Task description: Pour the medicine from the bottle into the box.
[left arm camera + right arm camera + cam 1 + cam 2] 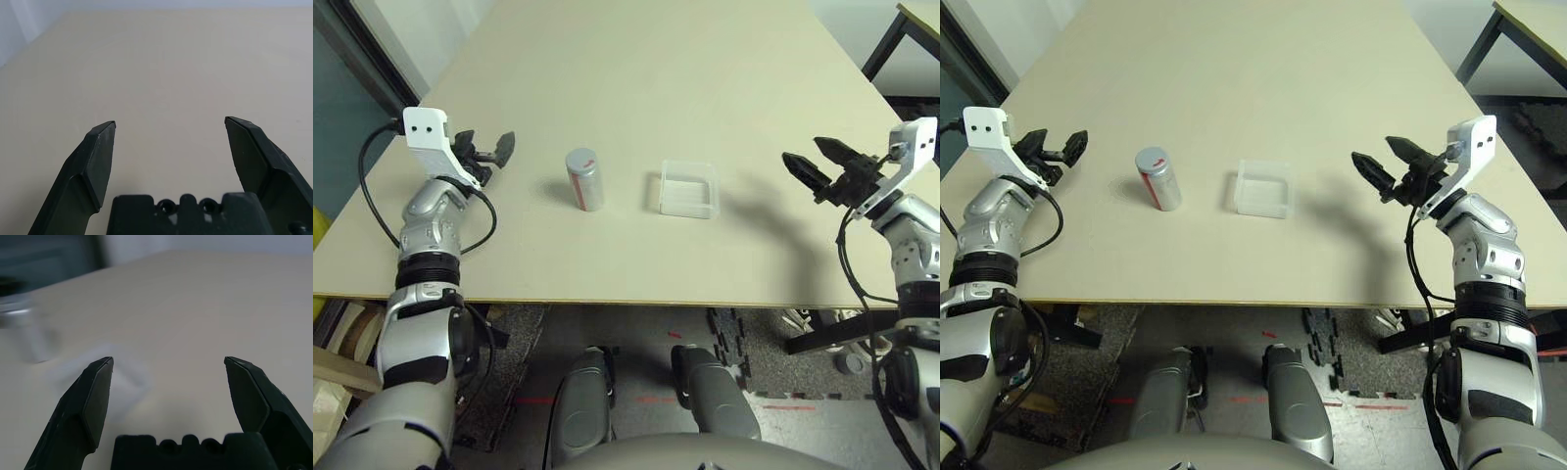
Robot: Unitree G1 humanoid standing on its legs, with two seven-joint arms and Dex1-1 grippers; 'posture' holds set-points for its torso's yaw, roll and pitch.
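The bottle [584, 179], silver-grey with a red mark on its round cap, stands upright on the table left of centre. Just to its right lies the box [688, 189], a shallow clear square tray. The medicine is hidden. My left gripper [489, 145] hovers open left of the bottle, a hand's width away, with nothing between its fingers [98, 156]. At the right, my right gripper [806, 152] is open and empty, pointing towards the box from a short distance. The right wrist view shows the blurred box [98, 374] and bottle [19, 328] ahead.
The beige table [705, 69] stretches far back with bare surface behind the bottle and box. Its front edge [607, 299] runs close below them. A second table's corner [920, 20] stands at the back right.
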